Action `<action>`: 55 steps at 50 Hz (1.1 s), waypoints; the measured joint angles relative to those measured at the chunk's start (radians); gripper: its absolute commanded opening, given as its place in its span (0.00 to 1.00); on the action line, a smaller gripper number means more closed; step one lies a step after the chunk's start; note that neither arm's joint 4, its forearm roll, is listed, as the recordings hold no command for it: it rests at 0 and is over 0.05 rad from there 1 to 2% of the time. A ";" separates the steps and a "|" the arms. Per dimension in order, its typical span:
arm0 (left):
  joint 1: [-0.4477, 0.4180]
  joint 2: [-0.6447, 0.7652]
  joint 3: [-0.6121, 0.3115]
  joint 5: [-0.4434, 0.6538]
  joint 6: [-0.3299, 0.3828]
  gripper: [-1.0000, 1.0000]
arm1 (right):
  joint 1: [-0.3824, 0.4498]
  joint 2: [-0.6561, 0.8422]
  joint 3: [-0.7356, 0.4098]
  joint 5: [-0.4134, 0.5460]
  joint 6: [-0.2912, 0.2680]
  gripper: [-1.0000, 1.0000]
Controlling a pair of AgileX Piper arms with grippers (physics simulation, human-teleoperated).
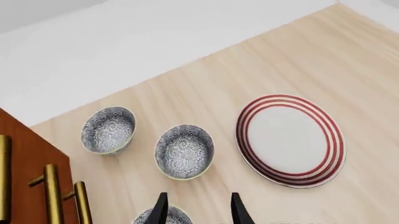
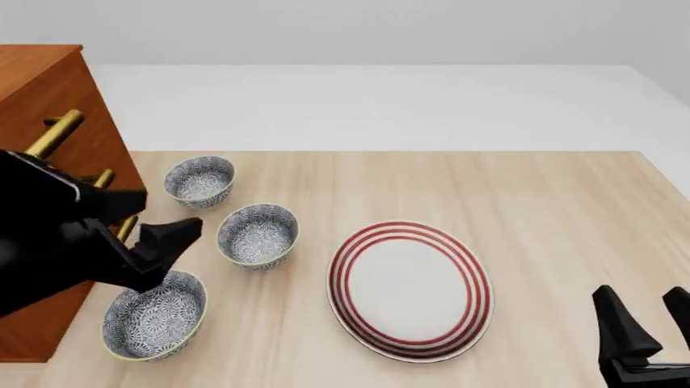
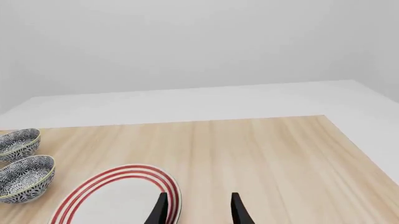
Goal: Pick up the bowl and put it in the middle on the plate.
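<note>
**Three bowls and one plate on the table, both grippers bare**

Near edge, right corner: right gripper (image 2: 647, 323) sits low, fingers spread apart with nothing between them. In the right wrist view its fingertips (image 3: 197, 207) frame only bare wood and the plate's rim.

Near edge, left side: the wide bowl (image 2: 154, 314), bolder floral pattern, upright on the table (image 2: 561, 210), nothing in it. It stands just beside the wooden cabinet (image 2: 44, 89) that takes up the left edge. The left arm's dark bulk hangs over this corner; the left gripper (image 1: 198, 207) is above the wide bowl's rim, fingers released and apart, gripping nothing. The front view shows those fingers at the end of the arm body.

Near-middle: the plate (image 2: 410, 289), white with three red rings, lies flat a little right of the table's centre line, closer to the near edge than the far one. Nothing on it.

Middle, left of the plate: the bowl (image 2: 258, 234), fine blue-grey speckle, pale yellowish rim, upright, nothing in it. It is near the plate's left rim but apart from it, untouched by either gripper.

Farther back, toward the far left corner: a smaller patterned bowl (image 2: 199, 181), much alike, upright, holding nothing, close to the cabinet's brass handles (image 2: 54, 133).

Far half of the table on the right: plain wood grain.
</note>
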 measured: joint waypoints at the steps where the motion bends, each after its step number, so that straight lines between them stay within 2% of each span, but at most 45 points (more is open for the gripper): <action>1: -0.001 0.013 -0.003 -0.002 0.005 1.00 | 0.000 0.000 0.000 0.000 0.000 1.00; 20: -0.030 0.244 -0.062 -0.030 0.107 1.00 | 0.000 0.003 0.000 -0.003 0.000 1.00; 39: -0.065 0.464 -0.166 -0.053 0.161 1.00 | 0.000 0.006 0.001 -0.007 0.001 1.00; 55: -0.073 0.620 -0.210 -0.084 0.212 1.00 | 0.001 0.011 0.001 -0.011 0.001 1.00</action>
